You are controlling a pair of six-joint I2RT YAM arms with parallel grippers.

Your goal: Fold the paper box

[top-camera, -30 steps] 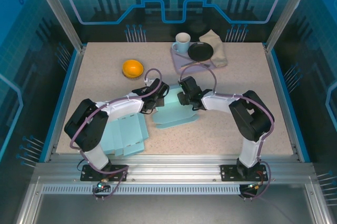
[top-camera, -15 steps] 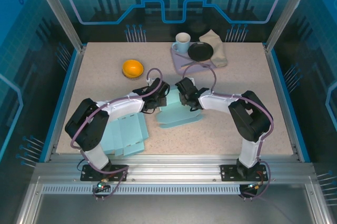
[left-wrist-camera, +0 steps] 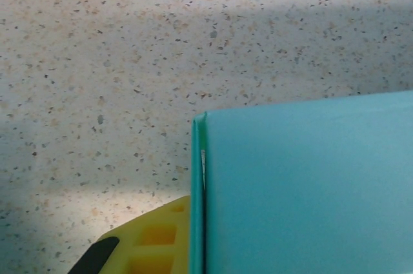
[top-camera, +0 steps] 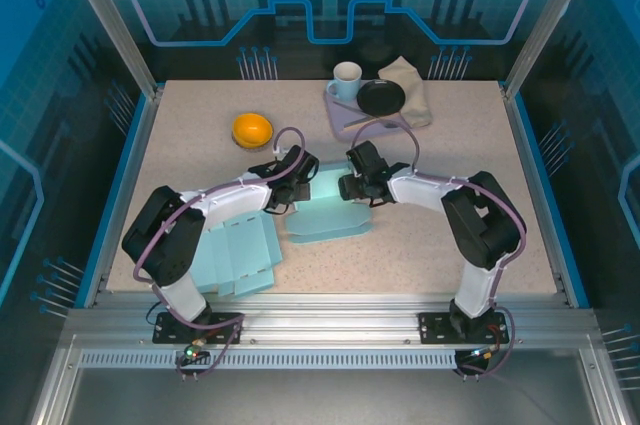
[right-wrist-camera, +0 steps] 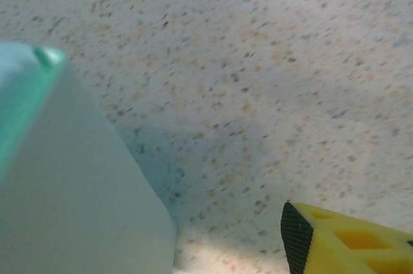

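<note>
Speckled tabletop [top-camera: 450,155], teal paper box [top-camera: 330,220] part-raised, left pincer [top-camera: 301,183] clenched on it, right pincer [top-camera: 346,186] grip unclear

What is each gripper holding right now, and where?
The left gripper pinches the paper box by a raised panel's edge; the right gripper holds nothing.

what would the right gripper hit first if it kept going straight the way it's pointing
Probably the raised flap of the light blue paper box, standing just ahead of the right gripper, with the left gripper behind it; the gap is hard to judge from above.
</note>
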